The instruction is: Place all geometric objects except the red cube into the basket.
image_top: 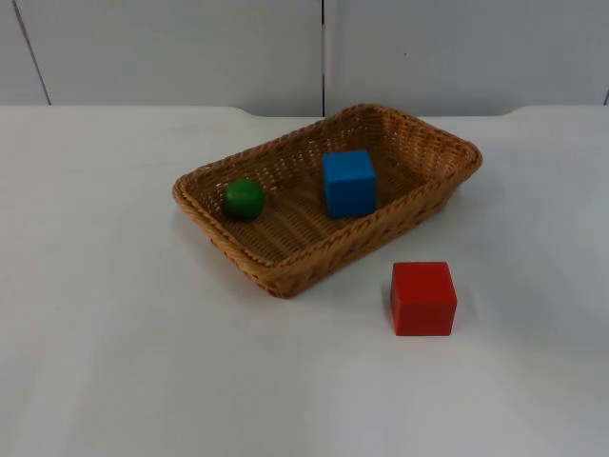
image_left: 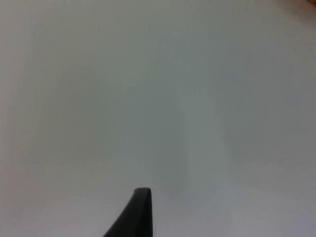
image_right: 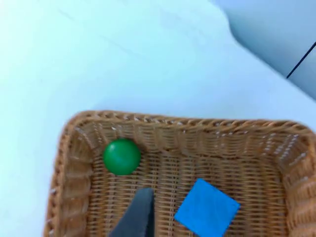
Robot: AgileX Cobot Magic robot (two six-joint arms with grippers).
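Nearest the camera, the red cube [image_top: 423, 298] sits on the white table [image_top: 114, 362], just outside the basket [image_top: 285, 271]. Beyond it, inside the basket, lie the blue cube [image_top: 348, 182] and green ball [image_top: 244, 199]. The right gripper [image_right: 140, 217] hangs above the basket, blue cube just beside it; the left gripper [image_left: 138, 217] waits over bare table. I cannot tell either grip; nothing seems left to move

A black fingertip [image_left: 139, 213] of the left gripper hangs over the bare white table [image_left: 158, 98]. A faint orange-brown sliver — possibly the basket [image_left: 307, 3] — touches one edge.
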